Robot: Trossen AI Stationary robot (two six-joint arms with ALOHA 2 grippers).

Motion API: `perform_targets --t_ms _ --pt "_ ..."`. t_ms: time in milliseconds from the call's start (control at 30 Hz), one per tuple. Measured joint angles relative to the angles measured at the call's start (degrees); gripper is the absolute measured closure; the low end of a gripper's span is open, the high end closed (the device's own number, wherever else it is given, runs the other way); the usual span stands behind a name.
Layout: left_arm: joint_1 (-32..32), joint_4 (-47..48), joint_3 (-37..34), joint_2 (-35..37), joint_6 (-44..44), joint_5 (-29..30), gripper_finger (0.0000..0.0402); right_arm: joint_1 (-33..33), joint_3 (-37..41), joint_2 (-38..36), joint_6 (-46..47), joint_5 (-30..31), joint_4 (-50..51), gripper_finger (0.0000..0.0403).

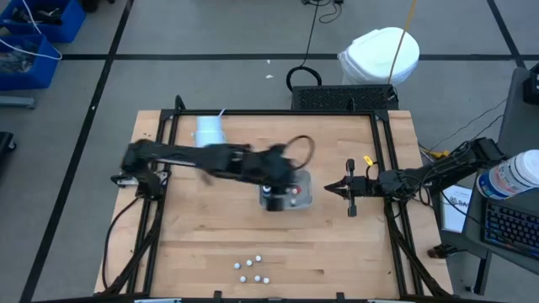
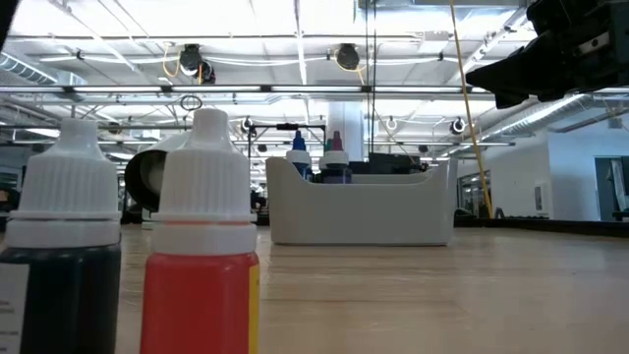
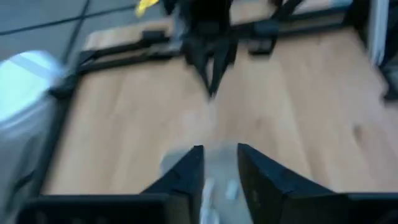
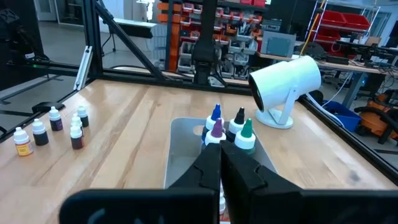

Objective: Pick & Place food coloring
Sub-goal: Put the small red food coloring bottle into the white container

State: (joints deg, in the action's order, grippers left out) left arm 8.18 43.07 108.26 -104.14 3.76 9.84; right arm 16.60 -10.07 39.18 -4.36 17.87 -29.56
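The left gripper (image 1: 280, 199) hangs over the grey tray (image 1: 305, 183) mid-table, fingers (image 3: 186, 174) narrowly parted with nothing between them; upright food coloring bottles (image 4: 227, 129) stand in the tray beneath. More small bottles (image 1: 253, 271) sit near the table's front edge. The right gripper (image 1: 330, 188), fingers closed and empty, waits beside the tray.

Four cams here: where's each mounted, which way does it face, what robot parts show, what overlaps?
High: overhead, straight down; both arms, left gripper over the grey tray.
Low: table height, level across the table to the tray past two near bottles; one dark arm at upper right.
Left wrist: forward past its own fingers, blurred, toward the right gripper.
Right wrist: past its shut fingers to the tray.
Shared: high, low and right wrist all see the tray.
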Motion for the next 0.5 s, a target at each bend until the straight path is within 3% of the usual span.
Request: perform_targets --t_ms 133,233,367,500 --pt "5.5 9.2 -2.4 9.2 -4.6 9.5 0.0379 0.0 0.0 0.0 0.0 0.0 0.3 0.0403" --pt "10.8 6.4 -9.6 17.9 -10.4 16.9 0.0392 0.0 0.0 0.0 0.1 0.0 0.5 0.0403" --pt "19.7 0.6 -25.5 30.8 -16.9 29.6 0.0397 0.0 0.0 0.0 0.2 0.0 0.4 0.0403" --pt "23.1 -9.1 -44.8 41.1 -21.0 35.1 0.0397 0.0 0.0 0.0 0.6 0.0 0.3 0.0403"
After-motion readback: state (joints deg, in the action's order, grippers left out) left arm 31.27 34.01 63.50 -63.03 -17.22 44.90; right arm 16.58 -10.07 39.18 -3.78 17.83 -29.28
